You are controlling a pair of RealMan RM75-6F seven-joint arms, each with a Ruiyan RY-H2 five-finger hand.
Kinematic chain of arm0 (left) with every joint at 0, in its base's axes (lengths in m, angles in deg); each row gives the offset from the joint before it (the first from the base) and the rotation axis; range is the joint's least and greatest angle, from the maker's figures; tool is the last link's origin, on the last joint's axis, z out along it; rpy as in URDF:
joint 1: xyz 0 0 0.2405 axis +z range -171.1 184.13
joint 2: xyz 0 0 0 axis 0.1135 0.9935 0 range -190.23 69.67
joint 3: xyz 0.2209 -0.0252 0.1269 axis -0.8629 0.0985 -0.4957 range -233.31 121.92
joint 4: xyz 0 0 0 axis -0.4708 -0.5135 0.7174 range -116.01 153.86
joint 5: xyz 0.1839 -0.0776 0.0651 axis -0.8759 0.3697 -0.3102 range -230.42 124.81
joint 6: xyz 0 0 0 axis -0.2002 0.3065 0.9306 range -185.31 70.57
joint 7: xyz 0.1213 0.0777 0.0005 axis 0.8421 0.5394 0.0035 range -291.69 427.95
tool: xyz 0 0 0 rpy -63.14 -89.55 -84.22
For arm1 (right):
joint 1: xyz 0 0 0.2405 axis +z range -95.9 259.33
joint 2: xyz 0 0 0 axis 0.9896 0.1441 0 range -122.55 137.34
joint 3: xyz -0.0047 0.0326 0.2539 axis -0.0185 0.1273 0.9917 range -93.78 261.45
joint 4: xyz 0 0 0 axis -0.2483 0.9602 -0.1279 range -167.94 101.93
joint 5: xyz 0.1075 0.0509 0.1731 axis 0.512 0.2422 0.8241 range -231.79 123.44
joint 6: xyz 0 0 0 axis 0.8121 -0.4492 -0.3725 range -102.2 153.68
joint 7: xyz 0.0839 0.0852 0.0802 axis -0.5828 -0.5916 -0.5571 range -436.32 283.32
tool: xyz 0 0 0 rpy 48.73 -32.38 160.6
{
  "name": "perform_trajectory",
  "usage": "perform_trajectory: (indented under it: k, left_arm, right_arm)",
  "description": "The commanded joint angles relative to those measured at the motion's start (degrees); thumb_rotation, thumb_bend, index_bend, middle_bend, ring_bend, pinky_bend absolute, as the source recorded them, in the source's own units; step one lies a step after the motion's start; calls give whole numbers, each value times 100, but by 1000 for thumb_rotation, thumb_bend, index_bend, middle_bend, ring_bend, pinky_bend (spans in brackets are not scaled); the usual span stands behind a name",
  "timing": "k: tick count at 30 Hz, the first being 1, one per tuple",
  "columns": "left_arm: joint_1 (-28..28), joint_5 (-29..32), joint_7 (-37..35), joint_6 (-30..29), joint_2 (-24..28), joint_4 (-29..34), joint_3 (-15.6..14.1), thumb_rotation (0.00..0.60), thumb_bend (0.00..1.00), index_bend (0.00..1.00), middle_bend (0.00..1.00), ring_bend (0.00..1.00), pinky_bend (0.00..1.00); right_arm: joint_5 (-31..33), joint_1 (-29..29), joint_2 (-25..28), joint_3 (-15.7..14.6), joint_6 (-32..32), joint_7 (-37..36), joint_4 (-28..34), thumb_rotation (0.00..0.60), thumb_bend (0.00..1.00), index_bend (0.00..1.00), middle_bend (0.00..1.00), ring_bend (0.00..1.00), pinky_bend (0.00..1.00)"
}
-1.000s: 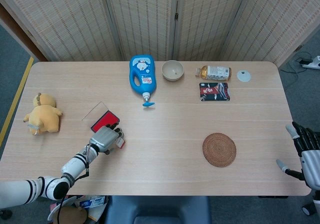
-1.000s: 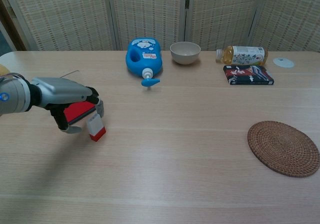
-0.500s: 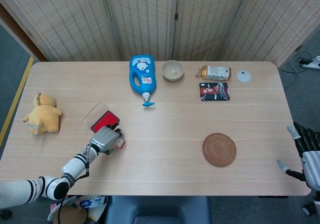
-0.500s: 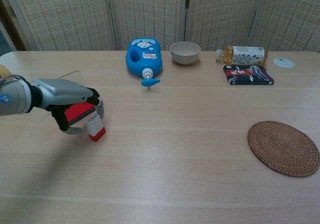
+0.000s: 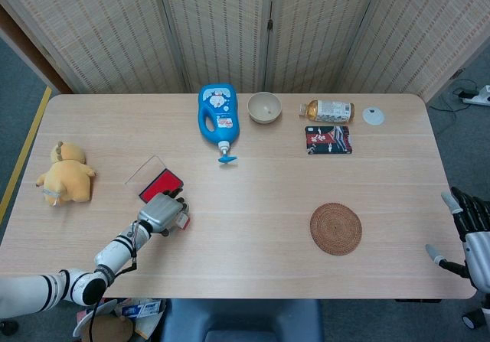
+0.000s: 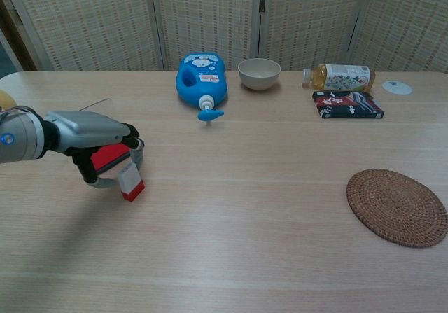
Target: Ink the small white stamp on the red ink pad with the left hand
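Note:
My left hand point(image 6: 94, 136) point(image 5: 161, 212) grips the small white stamp point(image 6: 130, 181) point(image 5: 182, 219), a white block with a red base, resting on the table. The red ink pad point(image 5: 161, 183) point(image 6: 110, 156) lies open right behind the hand, its clear lid point(image 5: 145, 170) folded back; the hand covers part of it in the chest view. The stamp rests just in front of the pad's near edge, to the right. My right hand point(image 5: 468, 231) shows at the table's far right edge in the head view, fingers spread and holding nothing.
A yellow plush toy point(image 5: 64, 175) lies at the left. At the back stand a blue detergent bottle point(image 5: 218, 111), a beige bowl point(image 5: 264, 106), a lying drink bottle point(image 5: 328, 111), a dark booklet point(image 5: 328, 139) and a white disc point(image 5: 373, 115). A woven coaster point(image 5: 335, 228) lies front right.
The left hand has stayed in place and closed a little on the stamp, shifting it slightly. The right hand has stayed at the right edge.

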Motion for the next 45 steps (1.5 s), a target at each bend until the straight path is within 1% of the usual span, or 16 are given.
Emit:
perform_trajectory:
  k: [1, 17, 22, 30, 36, 45]
  left_arm:
    - [5, -3, -5, -5, -1, -1, 0, 600, 346, 346, 289, 63, 176]
    - [27, -38, -61, 1, -12, -20, 11, 600, 347, 364, 312, 69, 176]
    - [44, -70, -78, -27, -8, -7, 18, 600, 346, 396, 342, 127, 192]
    - [96, -171, -165, -66, 12, -8, 33, 600, 346, 464, 414, 223, 268]
    - [138, -241, -226, -95, 25, -9, 49, 600, 346, 495, 449, 256, 295]
    - [173, -275, -221, -156, 162, 138, 77, 600, 346, 515, 470, 271, 309]
  right_arm:
    - [-1, -2, -1, 1, 3, 3, 0, 600, 204, 0, 0, 0, 0]
    - [6, -18, -4, 11, 22, 2, -3, 600, 204, 0, 0, 0, 0]
    - [8, -21, -6, 15, 28, 5, -3, 600, 204, 0, 0, 0, 0]
    - [23, -17, -15, 22, 10, 26, -2, 600, 204, 0, 0, 0, 0]
    - [25, -18, -18, 25, 10, 39, 4, 600, 204, 0, 0, 0, 0]
    - [38, -6, -18, 29, -22, 38, 0, 600, 204, 0, 0, 0, 0]
